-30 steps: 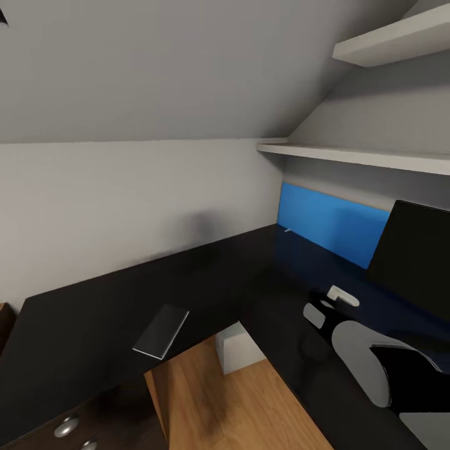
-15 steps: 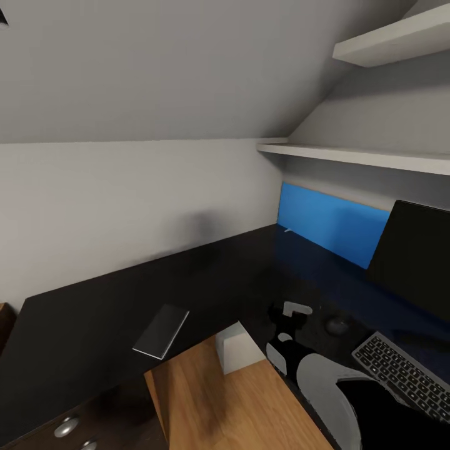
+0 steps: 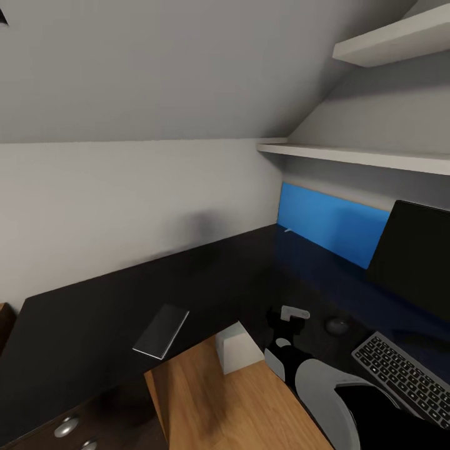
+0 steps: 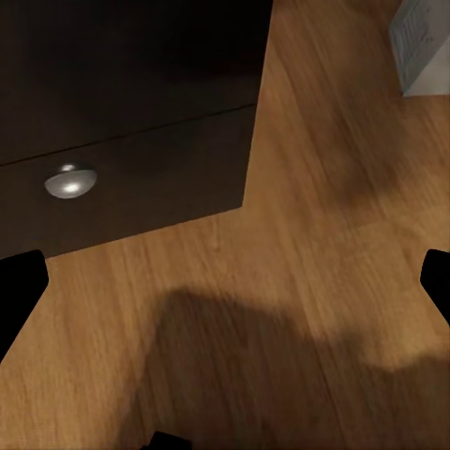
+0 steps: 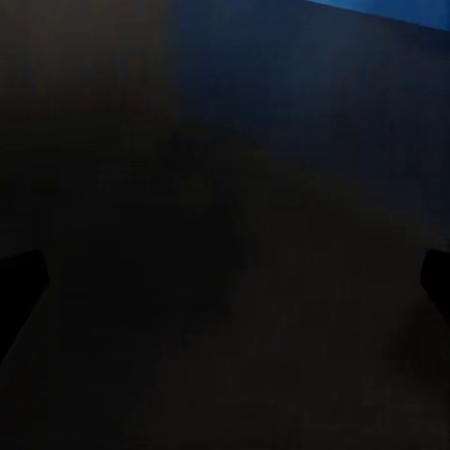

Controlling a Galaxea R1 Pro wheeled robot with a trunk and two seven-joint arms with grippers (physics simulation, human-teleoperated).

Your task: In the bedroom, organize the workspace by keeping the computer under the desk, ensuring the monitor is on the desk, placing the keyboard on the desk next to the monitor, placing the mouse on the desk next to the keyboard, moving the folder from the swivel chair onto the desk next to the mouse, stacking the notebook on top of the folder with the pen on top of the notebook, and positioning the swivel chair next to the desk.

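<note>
- The right claw (image 3: pixel 289 317) hangs over the black L-shaped table (image 3: pixel 94 312) at about 5 o'clock in the head view, holding nothing; in the right wrist view its 2 dark fingertips (image 5: pixel 19 281) sit at opposite edges, so it is spread wide over the dark tabletop.
- The left claw (image 4: pixel 225 281) is also spread wide and empty, its 2 black fingertips (image 4: pixel 17 286) far apart over the wooden floor (image 4: pixel 309 234), near the table's black drawer unit (image 4: pixel 131 197) with a round silver knob (image 4: pixel 69 181).
- The small rounded black mouse (image 3: pixel 338 324) lies on the table just at 3 o'clock of the right claw, apart from it.
- The flat grey keyboard with black keys (image 3: pixel 403 375) lies at 4 o'clock of the mouse, close beside it.
- The wide black monitor (image 3: pixel 415 256) stands behind the keyboard at the 3 o'clock edge, before the blue back panel (image 3: pixel 331 222).
- The thin dark notebook with a pale edge (image 3: pixel 161 331) lies on the table's near edge at 8 o'clock, well apart from the claw.
- A light grey-white boxy computer case (image 3: pixel 239 347) stands on the floor under the table, between notebook and right claw.
- 2 white wall shelves (image 3: pixel 375 156) hang at 2 o'clock.
</note>
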